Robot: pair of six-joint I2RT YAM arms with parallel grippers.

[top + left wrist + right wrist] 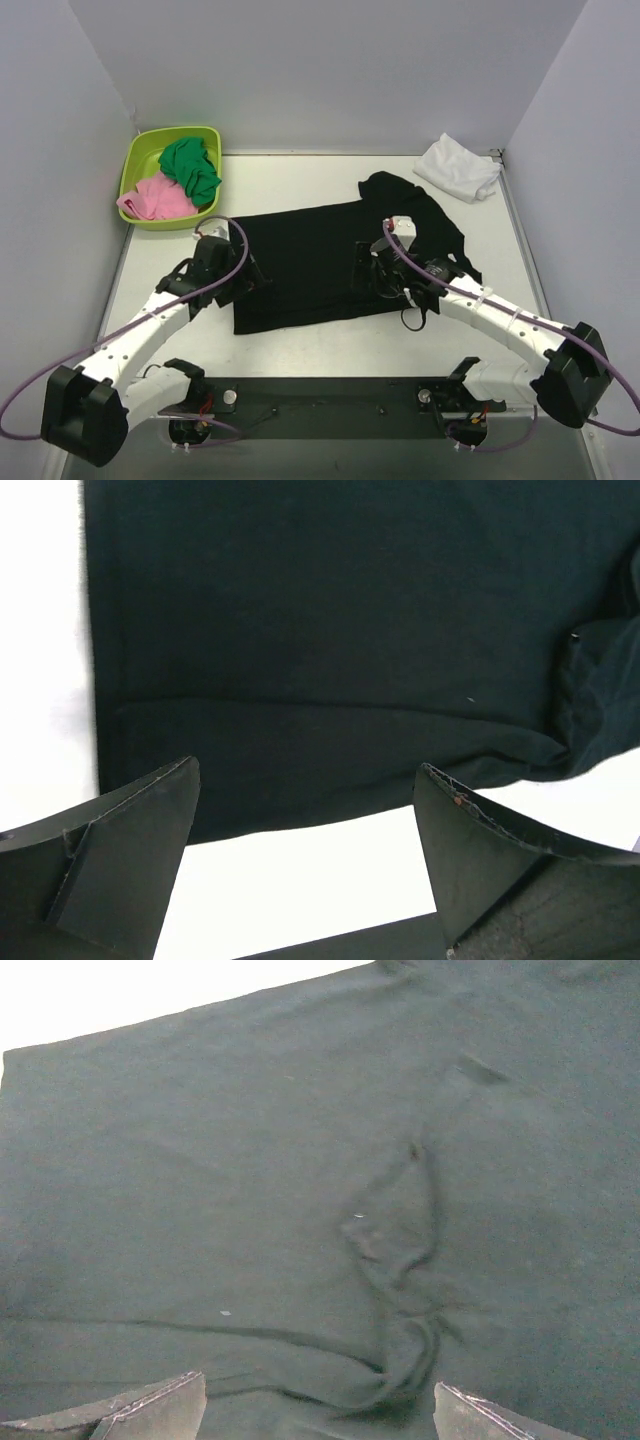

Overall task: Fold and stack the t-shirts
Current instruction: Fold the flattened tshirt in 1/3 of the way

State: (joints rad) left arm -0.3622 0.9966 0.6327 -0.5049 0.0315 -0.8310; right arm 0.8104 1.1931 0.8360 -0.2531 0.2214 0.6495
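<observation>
The black t-shirt (320, 255) lies spread across the middle of the table, its collar end bunched at the far right. The white t-shirt (458, 167) lies crumpled in the far right corner. My left gripper (243, 283) is open and empty over the shirt's left edge; the left wrist view shows the black cloth (330, 650) ahead of the spread fingers (130, 850) and white table between them. My right gripper (365, 270) is open over the shirt's right half; the right wrist view shows wrinkled black cloth (300, 1180) and a raised fold (400, 1360) between the fingertips (150, 1405).
A lime-green tub (168, 176) holding green and pink cloth stands at the far left corner. Grey walls close in the table on the left, back and right. White table (330, 345) shows in front of the shirt.
</observation>
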